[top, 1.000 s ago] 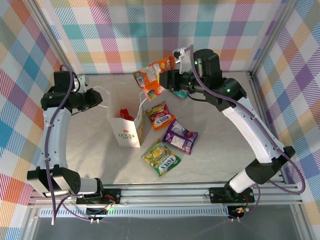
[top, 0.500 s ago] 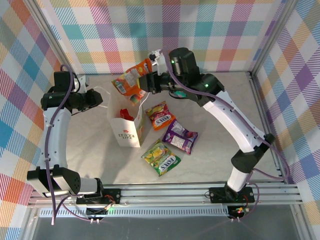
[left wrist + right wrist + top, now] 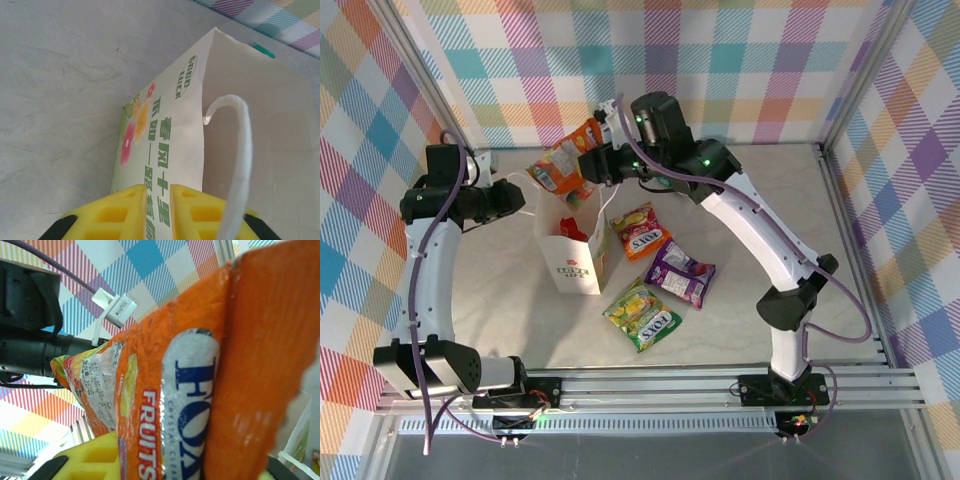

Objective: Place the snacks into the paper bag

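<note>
The pale marbled surface [image 3: 490, 290] spans the middle of the top view. The right arm [image 3: 760, 225] stretches from the lower right to the upper centre. The left arm [image 3: 425, 260] rises along the left side.

The bag [image 3: 578, 272] stands upright, left of centre, mouth open. It is white with a red flower and "LOVE LIFE" on its near face. The left jaws are slightly open and empty, short of its printed side wall [image 3: 165, 150], beside a white cord handle [image 3: 242, 150].

The right jaws are clamped on an orange packet [image 3: 560, 162], held in the air at upper centre, over the bag's far rim. The right wrist view shows shiny foil marked "FOX'S" and "FRUITS" [image 3: 175, 390].

Something red [image 3: 572, 230] shows inside the bag. Just right of the bag lies a second orange packet [image 3: 640, 231]. A purple packet [image 3: 680, 272] lies below that, and a green-yellow packet [image 3: 642, 315] lowest.
</note>
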`<act>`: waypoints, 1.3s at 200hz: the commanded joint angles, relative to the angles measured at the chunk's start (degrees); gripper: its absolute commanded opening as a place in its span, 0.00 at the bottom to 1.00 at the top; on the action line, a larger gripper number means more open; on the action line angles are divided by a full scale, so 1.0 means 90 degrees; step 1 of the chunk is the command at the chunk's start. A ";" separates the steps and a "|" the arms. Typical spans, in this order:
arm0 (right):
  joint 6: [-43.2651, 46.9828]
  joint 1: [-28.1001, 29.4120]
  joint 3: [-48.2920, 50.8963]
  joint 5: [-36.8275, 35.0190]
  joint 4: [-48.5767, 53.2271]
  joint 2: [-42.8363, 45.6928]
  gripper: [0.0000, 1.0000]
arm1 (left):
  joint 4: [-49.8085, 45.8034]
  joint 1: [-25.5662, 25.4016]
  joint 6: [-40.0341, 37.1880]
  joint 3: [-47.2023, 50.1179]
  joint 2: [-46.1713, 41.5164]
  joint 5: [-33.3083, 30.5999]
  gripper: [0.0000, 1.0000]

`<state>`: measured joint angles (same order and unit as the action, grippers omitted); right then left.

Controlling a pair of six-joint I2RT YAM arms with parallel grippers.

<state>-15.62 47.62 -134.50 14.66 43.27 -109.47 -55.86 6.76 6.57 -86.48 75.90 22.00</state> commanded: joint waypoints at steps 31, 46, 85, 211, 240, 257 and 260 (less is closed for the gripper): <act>0.0495 0.0174 -0.0337 0.0298 0.0058 -0.0218 0.27 | -0.0151 -0.0049 -0.0122 0.0105 -0.0198 0.0046 0.20; 0.0598 0.0216 -0.0357 0.0236 0.0099 -0.0291 0.27 | -0.0161 -0.0048 -0.0134 0.0128 -0.0220 0.0024 0.20; 0.0700 0.0264 -0.0463 0.0032 0.0260 -0.0460 0.27 | -0.0171 -0.0039 -0.0154 0.0168 -0.0250 0.0013 0.20; 0.1020 0.0459 -0.0631 -0.0381 0.0853 -0.0890 0.28 | -0.0145 -0.0039 -0.0134 0.0107 -0.0215 0.0054 0.20; 0.1088 0.0519 -0.0661 -0.0436 0.0968 -0.0942 0.30 | -0.0142 -0.0039 -0.0124 0.0090 -0.0201 0.0083 0.20; 0.1115 0.0540 -0.0661 -0.0465 0.1021 -0.0952 0.34 | -0.0142 -0.0039 -0.0127 0.0082 -0.0186 0.0089 0.20; 0.1119 0.0540 -0.0664 -0.0466 0.1031 -0.0952 0.34 | -0.0144 -0.0039 -0.0125 0.0080 -0.0185 0.0085 0.20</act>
<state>-6.90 51.90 -137.97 10.94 52.47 -117.60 -55.94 6.76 6.17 -85.62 75.09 21.89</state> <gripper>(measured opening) 0.326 0.203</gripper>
